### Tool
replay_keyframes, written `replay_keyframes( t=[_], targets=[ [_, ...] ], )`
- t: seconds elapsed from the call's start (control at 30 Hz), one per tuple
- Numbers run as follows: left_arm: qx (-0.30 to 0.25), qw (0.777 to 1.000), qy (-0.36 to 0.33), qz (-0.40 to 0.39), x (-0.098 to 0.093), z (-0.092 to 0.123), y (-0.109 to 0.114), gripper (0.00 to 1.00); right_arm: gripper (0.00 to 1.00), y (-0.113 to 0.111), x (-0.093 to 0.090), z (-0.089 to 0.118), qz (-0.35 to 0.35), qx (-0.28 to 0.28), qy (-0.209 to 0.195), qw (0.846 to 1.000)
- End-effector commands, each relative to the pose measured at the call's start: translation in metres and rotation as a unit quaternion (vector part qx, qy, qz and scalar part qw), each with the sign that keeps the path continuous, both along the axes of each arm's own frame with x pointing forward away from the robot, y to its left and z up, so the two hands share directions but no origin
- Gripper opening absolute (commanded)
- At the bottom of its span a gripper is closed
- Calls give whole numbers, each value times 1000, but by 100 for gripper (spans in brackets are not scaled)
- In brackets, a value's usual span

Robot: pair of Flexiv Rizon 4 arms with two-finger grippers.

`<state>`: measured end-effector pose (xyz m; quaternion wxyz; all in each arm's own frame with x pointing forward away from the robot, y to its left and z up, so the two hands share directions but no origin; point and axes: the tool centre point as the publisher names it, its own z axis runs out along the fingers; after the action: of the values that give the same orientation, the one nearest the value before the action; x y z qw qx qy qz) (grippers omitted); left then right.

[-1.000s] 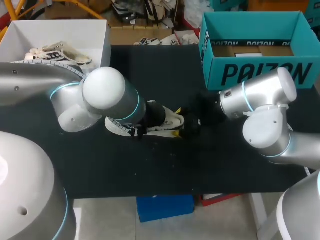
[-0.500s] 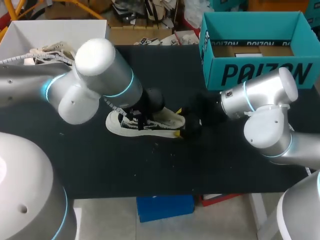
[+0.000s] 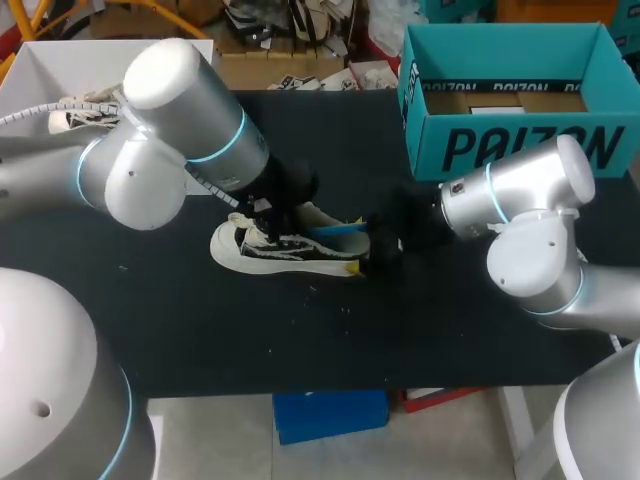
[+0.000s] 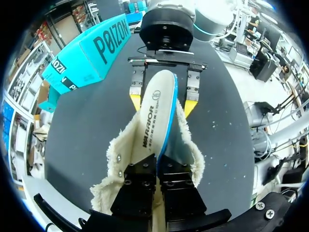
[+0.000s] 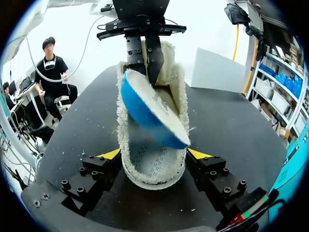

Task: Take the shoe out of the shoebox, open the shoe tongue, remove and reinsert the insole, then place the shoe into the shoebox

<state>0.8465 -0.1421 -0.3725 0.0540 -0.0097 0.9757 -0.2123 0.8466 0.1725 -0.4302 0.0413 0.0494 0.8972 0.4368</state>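
Change: Over the past second my left arm has risen, and the insole (image 4: 157,106) now tilts up out of the shoe (image 3: 285,250).
Left pincer: my left gripper (image 4: 158,162) is closed tight on one end of the insole, above the shoe's opening.
Right pincer: my right gripper (image 5: 154,154) grips the shoe's far end from both sides, its yellow tips against its outer sides.
Shoe: on its sole mid-table (image 3: 300,340), well apart from the teal shoebox (image 3: 510,150) at the far right.
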Motion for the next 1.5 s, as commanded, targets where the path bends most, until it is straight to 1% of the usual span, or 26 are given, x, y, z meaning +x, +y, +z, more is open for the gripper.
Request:
replay_keyframes(
  t=[0.03, 0.17, 0.3, 0.33, 0.4, 0.43, 0.47, 0.5, 0.53, 0.57, 0.67, 0.77, 0.93, 1.0, 1.1, 1.23, 1.5],
  targets=[
    [-3, 1000, -5, -12, -6, 1, 3, 0, 0, 2, 0, -1, -1, -1, 0, 1000],
    [5, 1000, -8, -21, -8, -8, -7, 0, 0, 2, 0, -1, -1, -1, 0, 1000],
    [16, 999, -27, -30, -10, -16, -20, 0, 0, 2, 0, -1, -1, -1, 0, 1000],
    [18, 999, -30, -34, -10, -17, -23, 16, 0, 2, 0, -1, -1, -1, 0, 1000],
    [20, 998, -49, -38, -11, -19, -27, 27, 0, 2, 0, -1, -1, -1, 0, 1000],
    [20, 997, -64, -37, -12, -19, -28, 37, 0, 2, 0, -1, -1, -1, 0, 1000],
    [13, 996, -85, -31, -14, -18, -27, 42, 0, 2, 0, -1, -1, -1, 0, 1000],
    [12, 994, -105, -29, -16, -17, -26, 41, 0, 2, 0, -1, -1, -1, 0, 1000],
    [11, 993, -119, -26, -18, -16, -25, 38, 0, 2, 0, -1, -1, -1, 0, 1000],
    [7, 992, -126, -24, -19, -15, -24, 36, 0, 2, 0, -1, -1, -1, 0, 1000],
    [5, 990, -138, -22, -20, -14, -23, 39, 0, 2, 0, -1, -1, -1, 0, 1000],
    [4, 989, -147, -18, -17, -15, -24, 38, 0, 2, 0, -1, -1, -1, 0, 1000],
    [-6, 988, -155, -14, -12, -13, -35, 36, 0, 2, 0, -1, -1, -1, 0, 1000],
    [-15, 987, -157, -18, -11, -10, -41, 35, 0, 2, 0, -1, -1, -1, 0, 1000],
    [-21, 986, -162, -27, -11, -6, -51, 33, 0, 2, 0, -1, -1, -1, 0, 1000],
    [-23, 985, -166, -39, -12, -6, -62, 33, 0, 2, 0, -1, -1, -1, 0, 1000],
    [-19, 983, -175, -46, -10, -7, -71, 33, 0, 2, 0, -1, -1, -1, 0, 1000]
  ],
)
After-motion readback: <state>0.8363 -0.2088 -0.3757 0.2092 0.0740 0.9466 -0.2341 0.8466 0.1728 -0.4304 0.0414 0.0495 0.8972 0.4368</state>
